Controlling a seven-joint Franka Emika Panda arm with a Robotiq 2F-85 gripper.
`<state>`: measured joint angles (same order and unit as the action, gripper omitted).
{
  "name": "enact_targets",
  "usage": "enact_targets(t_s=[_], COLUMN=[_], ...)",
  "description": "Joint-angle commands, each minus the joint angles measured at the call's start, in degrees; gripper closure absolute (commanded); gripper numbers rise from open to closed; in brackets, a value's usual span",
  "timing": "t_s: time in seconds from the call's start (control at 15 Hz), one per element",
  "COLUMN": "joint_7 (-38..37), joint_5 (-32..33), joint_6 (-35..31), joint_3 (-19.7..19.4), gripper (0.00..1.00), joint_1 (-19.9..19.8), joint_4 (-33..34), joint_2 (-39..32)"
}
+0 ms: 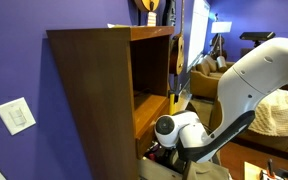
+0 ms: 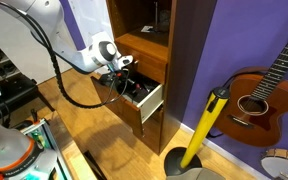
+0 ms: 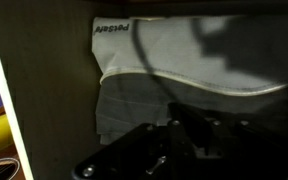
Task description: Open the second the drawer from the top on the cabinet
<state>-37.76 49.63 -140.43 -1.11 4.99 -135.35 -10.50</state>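
The brown wooden cabinet (image 1: 94,90) stands against a purple wall and shows in both exterior views (image 2: 144,45). One of its drawers (image 2: 149,101) is pulled out with dark things inside. My gripper (image 2: 125,72) hangs over the open drawer at its inner end. In an exterior view the gripper (image 1: 160,150) is low beside the cabinet front. In the wrist view the gripper (image 3: 179,150) is a dark blur above white cloth (image 3: 184,50) and grey cloth (image 3: 134,100). The fingers are almost shut.
A yellow post on a black base (image 2: 206,125) and a guitar (image 2: 259,90) stand beside the cabinet. A light switch (image 1: 17,116) is on the wall. A sofa (image 1: 209,80) and a cream blanket (image 1: 279,115) lie behind the arm.
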Motion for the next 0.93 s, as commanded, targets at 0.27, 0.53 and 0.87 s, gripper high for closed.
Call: enact_targets(t_s=[0.27, 0.53, 0.87], joint_7=[0.6, -0.3, -1.0], joint_5=[-2.3, -2.3, -3.6], joint_6=[2.4, 2.8, 2.4], joint_3=[0.7, 1.4, 2.5], gripper=[0.99, 0.99, 0.99], joint_1=[0.2, 0.4, 0.8], joint_4=[-0.4, -0.5, -0.3], joint_2=[2.0, 3.5, 4.4])
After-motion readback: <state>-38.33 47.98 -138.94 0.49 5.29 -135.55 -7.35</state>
